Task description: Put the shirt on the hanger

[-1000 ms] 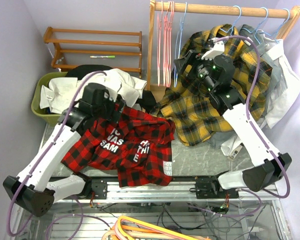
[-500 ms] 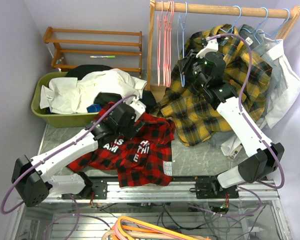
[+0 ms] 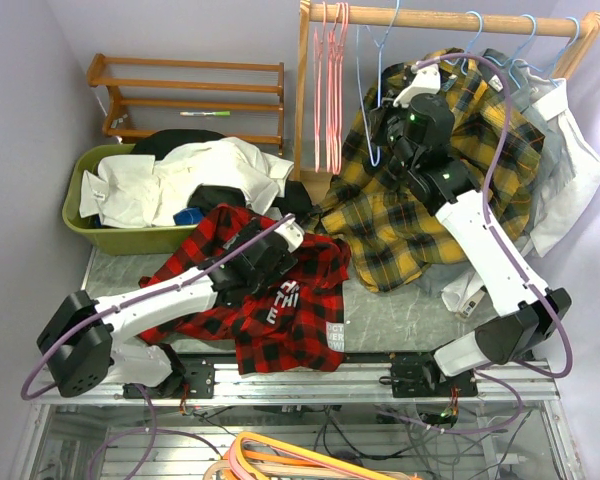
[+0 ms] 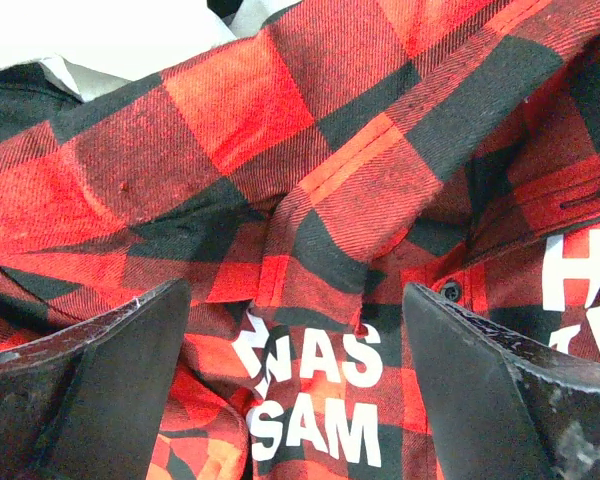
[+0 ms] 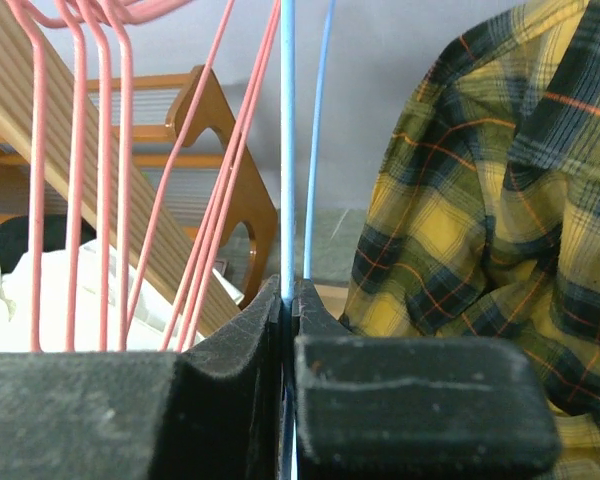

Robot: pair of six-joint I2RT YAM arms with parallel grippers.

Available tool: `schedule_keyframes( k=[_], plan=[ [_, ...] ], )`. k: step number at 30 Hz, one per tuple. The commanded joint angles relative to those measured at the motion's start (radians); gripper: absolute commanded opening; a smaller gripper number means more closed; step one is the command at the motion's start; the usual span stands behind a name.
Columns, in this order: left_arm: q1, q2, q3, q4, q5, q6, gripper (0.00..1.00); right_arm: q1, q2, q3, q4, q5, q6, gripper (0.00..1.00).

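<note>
The shirt (image 3: 305,335), red-and-black plaid with white letters, lies crumpled on the table in front of the left arm. My left gripper (image 3: 248,272) hangs just over its middle, open. In the left wrist view the fingers (image 4: 110,380) stand wide apart on either side of the letters "WAS SAM", with the shirt (image 4: 310,130) filling the view. The hanger (image 3: 364,95), thin light-blue wire, hangs from the wooden rail. My right gripper (image 3: 385,135) is up at its lower part. In the right wrist view the gripper (image 5: 288,300) is shut on the hanger (image 5: 287,150).
Pink hangers (image 3: 330,90) hang just left of the blue one on the rail (image 3: 450,18). A yellow plaid shirt (image 3: 410,215) and a white shirt (image 3: 572,170) hang to the right. A green basket (image 3: 95,232) of white clothes and a wooden rack (image 3: 190,90) stand at back left.
My right gripper stayed at about the same height and closed on the blue hanger wire. The left arm swung right across the shirt and now covers the "WAS SAM" letters.
</note>
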Motion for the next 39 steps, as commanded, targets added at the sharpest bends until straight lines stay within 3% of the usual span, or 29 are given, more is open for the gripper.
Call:
schedule_keyframes(
  k=[1, 5, 8, 10, 11, 12, 13, 17, 23, 28, 33, 36, 39],
  plan=[
    [-0.022, 0.037, -0.009, 0.15, -0.097, 0.02, 0.98, 0.012, -0.023, 0.053, -0.025, 0.036, -0.07, 0.0],
    [-0.027, 0.06, -0.011, 0.168, -0.082, 0.029, 0.94, 0.012, -0.066, 0.047, -0.023, 0.009, -0.074, 0.0],
    [-0.029, 0.079, -0.021, 0.197, -0.102, 0.049, 0.81, 0.012, -0.123, 0.026, -0.012, -0.025, -0.063, 0.0],
    [-0.03, 0.096, -0.013, 0.193, -0.091, 0.072, 0.58, 0.012, -0.175, -0.013, 0.001, -0.04, -0.057, 0.0],
    [-0.031, 0.1, 0.006, 0.169, -0.082, 0.071, 0.42, 0.011, -0.205, -0.042, 0.008, -0.041, -0.049, 0.0],
    [-0.032, 0.103, 0.031, 0.139, -0.081, 0.064, 0.17, 0.012, -0.241, -0.084, 0.024, -0.05, -0.04, 0.0],
    [-0.031, 0.103, 0.058, 0.11, -0.086, 0.057, 0.08, 0.011, -0.278, -0.128, 0.046, -0.069, -0.037, 0.0],
    [-0.031, 0.059, 0.135, 0.033, -0.059, 0.065, 0.07, 0.012, -0.428, -0.289, 0.13, -0.096, -0.036, 0.0],
    [-0.031, 0.037, 0.326, -0.142, 0.005, 0.046, 0.07, 0.012, -0.508, -0.338, 0.065, -0.103, -0.013, 0.0],
    [-0.028, 0.054, 0.366, -0.122, -0.058, 0.084, 0.07, 0.012, -0.673, -0.533, -0.112, -0.231, 0.125, 0.0],
    [0.044, 0.113, 0.394, -0.135, -0.01, 0.026, 0.07, 0.01, -1.037, -0.799, -0.315, -0.393, 0.309, 0.0],
    [0.067, 0.139, 0.42, -0.149, -0.014, 0.03, 0.07, 0.006, -1.266, -0.813, -0.454, -0.399, 0.395, 0.0],
    [0.096, 0.158, 0.45, -0.166, -0.017, 0.036, 0.07, -0.006, -1.303, -0.793, -0.556, -0.493, 0.422, 0.0]
  ],
)
